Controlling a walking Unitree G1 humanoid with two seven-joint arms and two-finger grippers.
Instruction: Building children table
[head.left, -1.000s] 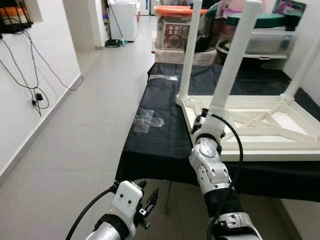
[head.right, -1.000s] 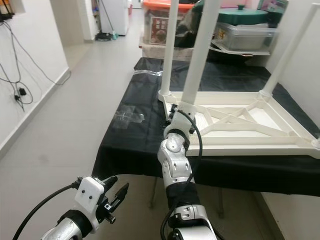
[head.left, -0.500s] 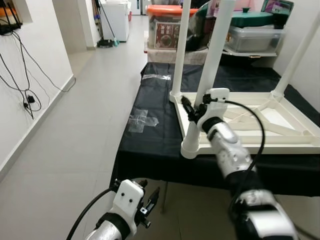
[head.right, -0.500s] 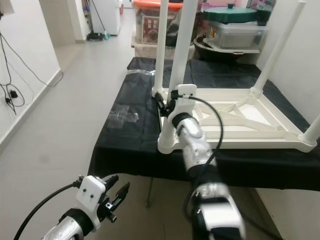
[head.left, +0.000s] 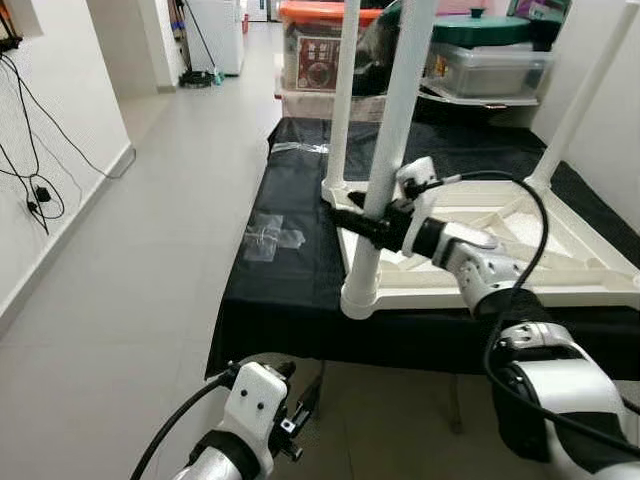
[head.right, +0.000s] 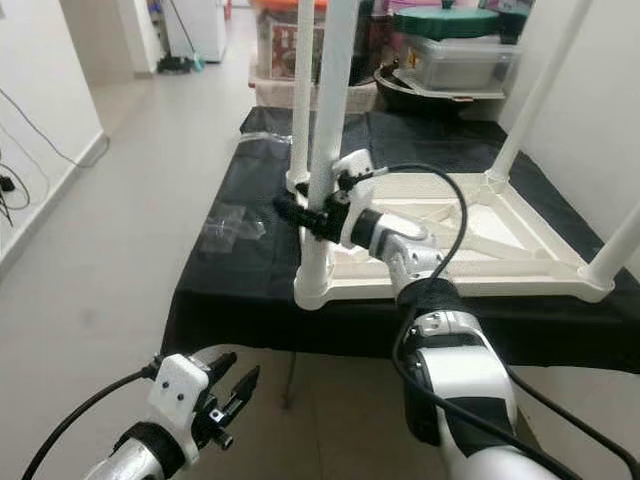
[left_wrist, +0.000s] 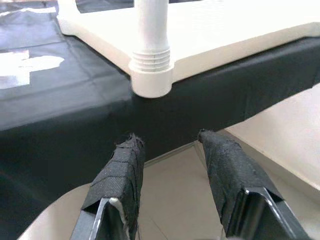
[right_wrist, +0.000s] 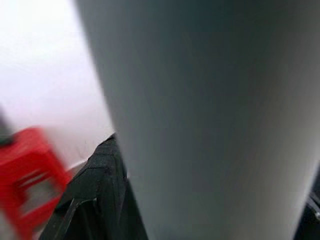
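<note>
While the white children's table (head.left: 560, 262) lies upside down on a black-covered bench (head.left: 290, 270), its legs pointing up, the right gripper (head.left: 368, 226) is closed around the near-left table leg (head.left: 392, 130), partway up the shaft above its corner socket (head.left: 360, 298). In the right wrist view the leg sits hard against one black finger (right_wrist: 97, 190). The left gripper (left_wrist: 170, 150) hangs low in front of the bench edge, fingers parted and holding nothing.
</note>
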